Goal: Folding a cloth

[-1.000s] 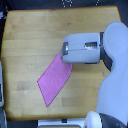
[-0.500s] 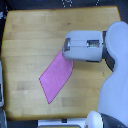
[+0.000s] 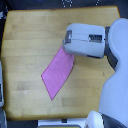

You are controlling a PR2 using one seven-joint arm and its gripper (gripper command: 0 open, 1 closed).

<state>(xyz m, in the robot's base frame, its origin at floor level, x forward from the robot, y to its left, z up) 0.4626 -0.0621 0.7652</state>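
Note:
The pink-magenta cloth lies flat on the wooden tabletop, slanting from lower left to upper right in the exterior view. My gripper sits at the left end of the grey-white arm housing, right over the cloth's upper right corner. That corner is hidden under the housing. The fingers do not show, so whether they hold the cloth cannot be told.
The robot's white body fills the exterior view's right side. A grey object stands at the left table edge. Dark floor borders the table at the top, and a white base part shows at the bottom.
The arm housing has shifted slightly toward the top and right of the view. The cloth's upper end seems to have moved a little with it.

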